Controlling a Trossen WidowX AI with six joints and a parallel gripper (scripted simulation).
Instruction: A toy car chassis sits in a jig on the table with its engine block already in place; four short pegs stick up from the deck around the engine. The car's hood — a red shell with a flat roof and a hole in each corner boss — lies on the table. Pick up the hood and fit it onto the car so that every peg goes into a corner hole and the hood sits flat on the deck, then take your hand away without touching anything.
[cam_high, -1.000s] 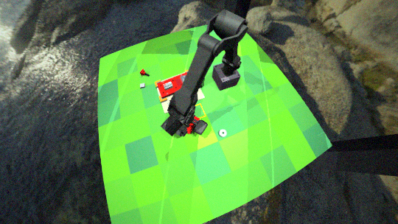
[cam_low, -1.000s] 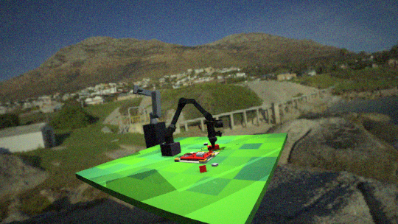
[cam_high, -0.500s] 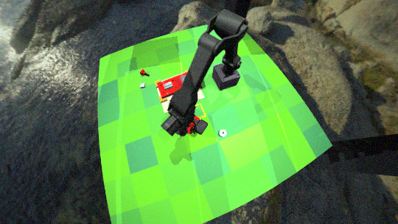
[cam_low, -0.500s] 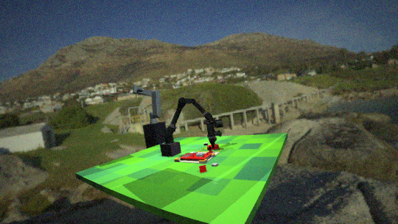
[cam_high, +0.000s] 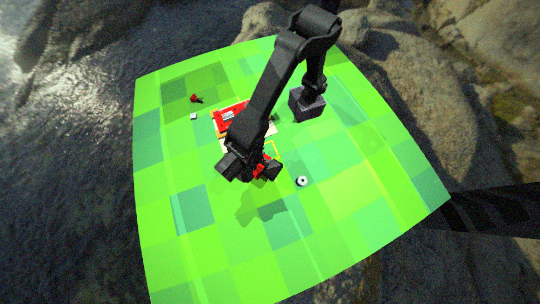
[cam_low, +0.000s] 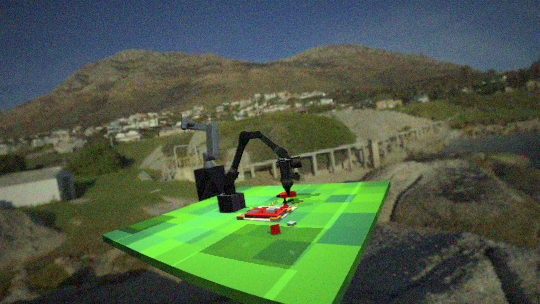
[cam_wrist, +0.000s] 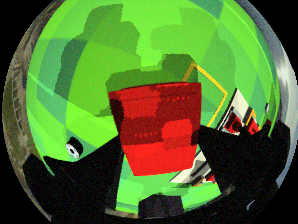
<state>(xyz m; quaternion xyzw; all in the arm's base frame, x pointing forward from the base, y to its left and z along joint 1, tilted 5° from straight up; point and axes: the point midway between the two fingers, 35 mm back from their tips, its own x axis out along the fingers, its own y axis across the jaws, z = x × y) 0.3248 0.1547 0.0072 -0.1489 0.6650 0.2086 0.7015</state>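
The hood (cam_high: 258, 171) (cam_low: 291, 194) (cam_wrist: 159, 112), a red shell, is held above the table, its flat roof facing the wrist camera. My gripper (cam_low: 287, 192) (cam_wrist: 159, 133) is shut on it, one dark finger at each side. In the top view the arm hides part of the hood. The red chassis (cam_high: 220, 121) (cam_low: 254, 214) sits in its jig, with the grey engine block (cam_high: 228, 116) (cam_low: 271, 210) on its deck. The arm covers part of the chassis in the top view. The pegs are too small to make out clearly, and the hood's corner holes are not clear.
A yellow outline (cam_high: 276, 150) (cam_wrist: 226, 93) lies on the table beside the jig. A black-and-white wheel (cam_high: 301, 181) (cam_wrist: 74, 148) lies to one side. Beyond the chassis are a small white block (cam_high: 193, 116) (cam_low: 291, 223) and a red part (cam_high: 193, 98) (cam_low: 275, 229).
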